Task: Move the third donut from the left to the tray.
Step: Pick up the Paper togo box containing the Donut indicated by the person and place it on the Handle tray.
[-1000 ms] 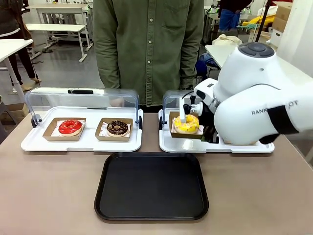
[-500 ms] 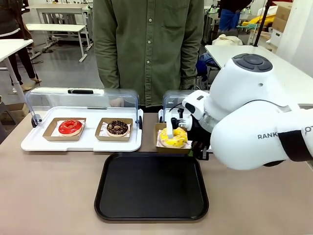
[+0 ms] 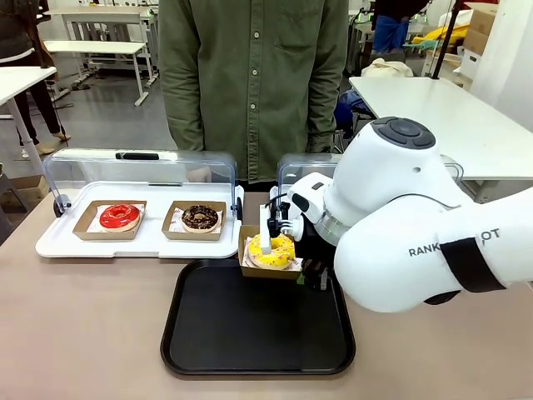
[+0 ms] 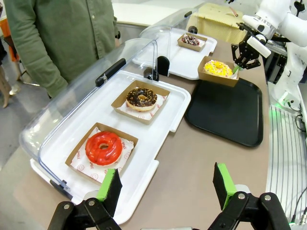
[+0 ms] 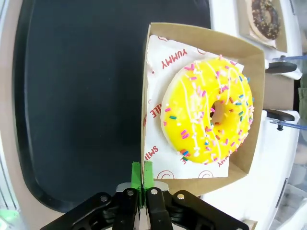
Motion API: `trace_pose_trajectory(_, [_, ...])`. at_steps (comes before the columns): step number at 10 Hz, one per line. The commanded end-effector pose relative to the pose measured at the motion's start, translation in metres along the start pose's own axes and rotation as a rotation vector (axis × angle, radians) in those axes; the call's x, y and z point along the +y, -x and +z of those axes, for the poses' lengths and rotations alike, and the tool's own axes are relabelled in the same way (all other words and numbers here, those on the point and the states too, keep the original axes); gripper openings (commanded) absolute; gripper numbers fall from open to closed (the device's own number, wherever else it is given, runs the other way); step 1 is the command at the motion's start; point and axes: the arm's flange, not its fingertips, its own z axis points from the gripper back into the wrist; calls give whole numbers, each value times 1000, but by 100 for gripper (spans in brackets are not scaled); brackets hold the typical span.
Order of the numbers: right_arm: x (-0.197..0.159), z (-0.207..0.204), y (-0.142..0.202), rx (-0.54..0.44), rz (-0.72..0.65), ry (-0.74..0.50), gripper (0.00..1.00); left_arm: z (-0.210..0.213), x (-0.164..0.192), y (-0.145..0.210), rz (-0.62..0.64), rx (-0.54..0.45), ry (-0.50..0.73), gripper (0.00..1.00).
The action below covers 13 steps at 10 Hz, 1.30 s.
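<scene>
Both right jaws (image 5: pixel 142 184) pinch yellow donut's holder (image 5: pixel 204 103) wall, above black tray (image 3: pixel 258 329) far edge; left jaws (image 4: pixel 165 184) released.

In the front view, the right-hand white tray with the clear domed lid (image 3: pixel 287 167) is largely covered by the white right arm (image 3: pixel 400 233), and what lies in it cannot be told. The far right corner of the large flat black plastic tray (image 3: pixel 250 333) is overlapped by the same arm. In the right wrist view, a dark chocolate donut (image 5: pixel 266 18) is cut off by the top edge. The print on the white paper under the red-iced donut (image 4: pixel 103 147) is too small to be read.
</scene>
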Motion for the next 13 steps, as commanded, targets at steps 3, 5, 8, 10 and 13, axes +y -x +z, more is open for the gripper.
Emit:
trace_pose_trajectory(3, [1,8,2,15,2,-10,0,0,1,-1,-21,-25,1,100])
trace_pose_trajectory(5, [17,-14,-3,113,-5,37,2,0,1,-1,-21,-25,1,100])
trace_pose_trajectory(8, [56,-34,-8,186,-3,90,2,0,1,-1,-21,-25,1,100])
trace_pose_trajectory(10, [78,-38,-13,171,7,102,2,0,1,-1,-21,-25,1,100])
trace_pose_trajectory(13, [104,-41,-15,153,5,62,2,0,1,-1,-21,-25,1,100])
